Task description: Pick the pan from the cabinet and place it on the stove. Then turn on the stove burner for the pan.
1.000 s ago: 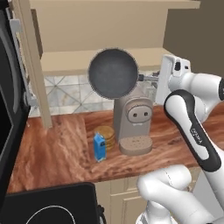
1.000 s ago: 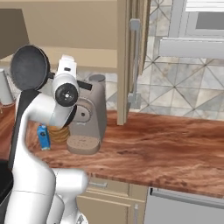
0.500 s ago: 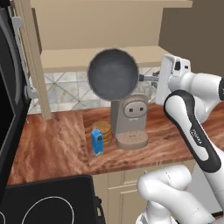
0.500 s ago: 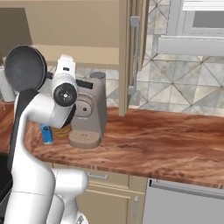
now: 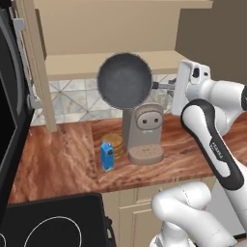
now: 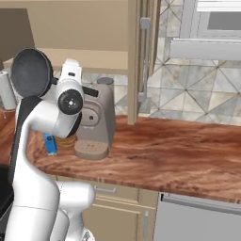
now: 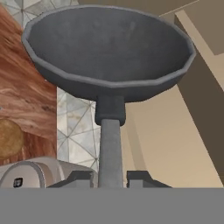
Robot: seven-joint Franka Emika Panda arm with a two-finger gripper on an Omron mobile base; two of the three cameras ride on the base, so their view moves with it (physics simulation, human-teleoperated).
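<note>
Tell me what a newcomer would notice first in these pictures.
The pan, tipped on edge in mid-air in front of the cabinet, its handle clamped in the hand. Below it, a beige coffee machine stands on the wooden counter beside a small blue carton.

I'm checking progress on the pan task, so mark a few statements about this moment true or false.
1. The tool is shut on the pan handle. True.
2. The pan rests on the stove. False: it is held in the air, above the coffee machine.
3. A small blue carton stands on the counter. True.
4. The pan lies flat, opening upward. False: it is tipped on edge in the left base view.
</note>
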